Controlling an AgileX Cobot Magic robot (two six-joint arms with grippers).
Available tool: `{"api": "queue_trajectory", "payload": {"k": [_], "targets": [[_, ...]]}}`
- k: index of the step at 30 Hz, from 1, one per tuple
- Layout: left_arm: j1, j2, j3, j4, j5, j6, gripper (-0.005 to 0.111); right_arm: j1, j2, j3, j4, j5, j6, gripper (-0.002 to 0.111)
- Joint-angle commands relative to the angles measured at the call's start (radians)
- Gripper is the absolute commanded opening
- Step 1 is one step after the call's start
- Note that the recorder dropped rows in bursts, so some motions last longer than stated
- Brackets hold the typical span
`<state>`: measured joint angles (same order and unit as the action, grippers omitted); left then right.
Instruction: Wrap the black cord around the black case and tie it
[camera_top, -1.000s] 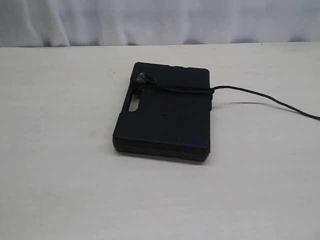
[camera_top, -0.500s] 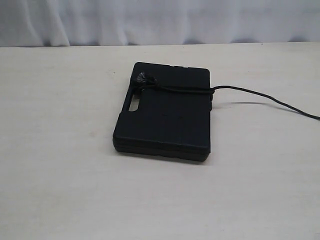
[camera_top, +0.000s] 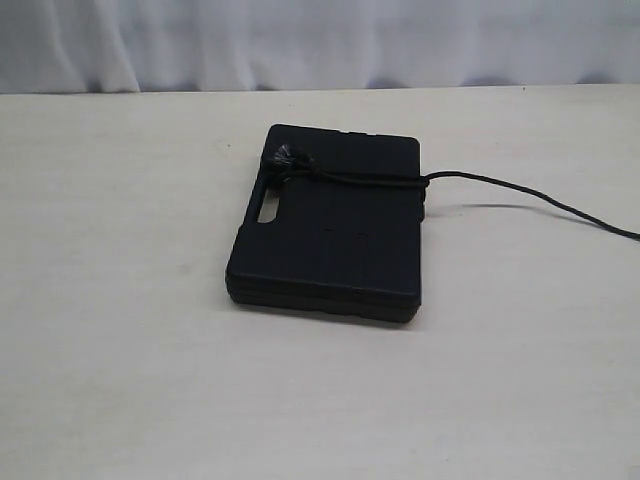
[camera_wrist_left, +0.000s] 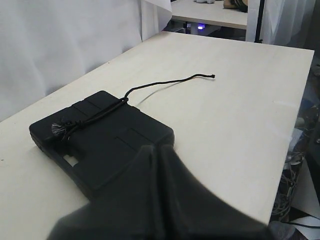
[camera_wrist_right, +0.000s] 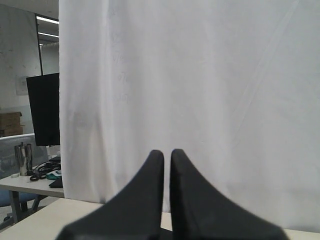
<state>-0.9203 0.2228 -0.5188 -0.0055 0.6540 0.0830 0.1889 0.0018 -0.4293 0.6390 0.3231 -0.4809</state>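
Observation:
The black case (camera_top: 330, 235) lies flat in the middle of the table, its handle slot toward the left. The black cord (camera_top: 360, 179) crosses the lid near its far edge, ends in a bunched knot (camera_top: 287, 160) by the handle side, and trails off the case to the right. In the left wrist view the case (camera_wrist_left: 110, 137) and the cord (camera_wrist_left: 100, 114) show, the cord's loose end (camera_wrist_left: 212, 76) lying on the table. My left gripper (camera_wrist_left: 159, 149) is shut with nothing in it, held high and back from the case. My right gripper (camera_wrist_right: 167, 152) is shut and empty, pointing at a white curtain.
The pale wooden table (camera_top: 120, 300) ends at a white curtain (camera_top: 320, 40) behind. In the left wrist view the table edge (camera_wrist_left: 292, 145) drops to cables on the floor. A desk with a monitor (camera_wrist_right: 42, 107) stands beside the curtain in the right wrist view.

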Motion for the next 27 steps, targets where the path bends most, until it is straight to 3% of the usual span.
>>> {"api": "queue_trajectory", "payload": {"k": [1,5,10,17,24,27], "targets": [[0.003,-0.006,0.043,-0.004,-0.015,-0.009,0.000,-0.001,-0.002,0.006,0.002,-0.003,0.004,0.004],[0.019,-0.010,0.080,-0.018,-0.060,-0.020,0.000,-0.001,-0.002,0.006,0.002,-0.003,0.004,0.004],[0.124,-0.050,0.190,-0.036,-0.293,-0.064,0.000,-0.001,-0.002,0.006,0.002,-0.003,0.004,0.004],[0.373,-0.191,0.381,-0.036,-0.532,-0.061,0.000,-0.001,-0.002,0.006,0.002,-0.003,0.004,0.004],[0.688,-0.223,0.473,-0.048,-0.543,-0.065,0.000,-0.001,-0.002,0.006,0.002,-0.003,0.004,0.004],[0.774,-0.223,0.490,-0.048,-0.539,-0.065,0.000,-0.001,-0.002,0.006,0.002,-0.006,0.004,0.004]]}}
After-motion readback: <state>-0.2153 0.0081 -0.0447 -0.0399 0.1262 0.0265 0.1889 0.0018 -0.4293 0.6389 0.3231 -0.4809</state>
